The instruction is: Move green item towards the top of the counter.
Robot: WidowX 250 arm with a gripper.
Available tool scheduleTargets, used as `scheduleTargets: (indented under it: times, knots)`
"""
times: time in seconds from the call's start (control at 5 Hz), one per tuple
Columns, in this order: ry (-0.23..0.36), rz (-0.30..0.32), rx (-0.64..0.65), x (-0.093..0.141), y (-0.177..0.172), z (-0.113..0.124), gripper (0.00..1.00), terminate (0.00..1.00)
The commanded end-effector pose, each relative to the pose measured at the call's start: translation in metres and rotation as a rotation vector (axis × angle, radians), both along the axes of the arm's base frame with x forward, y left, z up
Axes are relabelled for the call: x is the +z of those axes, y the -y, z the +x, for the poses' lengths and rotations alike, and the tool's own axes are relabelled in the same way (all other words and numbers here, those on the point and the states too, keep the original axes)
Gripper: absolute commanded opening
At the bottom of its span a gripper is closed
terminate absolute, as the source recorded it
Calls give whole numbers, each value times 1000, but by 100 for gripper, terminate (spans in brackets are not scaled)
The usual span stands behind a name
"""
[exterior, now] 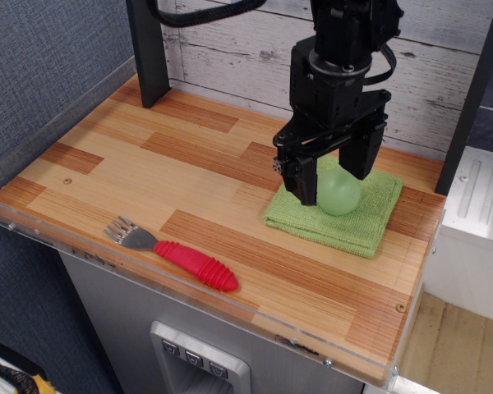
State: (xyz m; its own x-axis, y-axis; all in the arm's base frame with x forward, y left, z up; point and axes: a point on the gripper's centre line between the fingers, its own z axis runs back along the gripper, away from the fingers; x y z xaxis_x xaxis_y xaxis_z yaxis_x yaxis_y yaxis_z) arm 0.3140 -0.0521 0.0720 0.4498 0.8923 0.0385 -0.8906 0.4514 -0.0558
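Straddling the green item (339, 190) on the cloth (370, 213), the tool (333, 174) was wide open, gripping nothing; closing seemed next.

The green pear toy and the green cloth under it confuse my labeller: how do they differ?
The green pear toy is rounded, smooth and pale; the green cloth is flat, folded, textured and a stronger green. The toy rests on the cloth; the cloth lies on the counter. The open gripper straddles the toy, not the cloth. Both are green.
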Motion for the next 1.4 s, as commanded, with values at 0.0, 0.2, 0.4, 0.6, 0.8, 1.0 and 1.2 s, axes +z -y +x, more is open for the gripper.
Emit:
scheduleTargets:
  times: [0.0, 0.2, 0.4, 0.6, 0.8, 1.0, 1.2]
  knots:
    - [61, 1, 13, 8, 3, 23, 100, 0]
    - [78, 8, 14, 4, 5, 27, 100, 0]
    - [113, 55, 35, -3, -3, 38, 100, 0]
    - [116, 36, 32, -7, -7, 48, 100, 0]
    - [100, 38, 33, -17, -11, 55, 100, 0]
    - [56, 37, 45, -29, -13, 57, 100, 0]
    - [-13, 5, 43, -34, -17, 57, 100, 0]
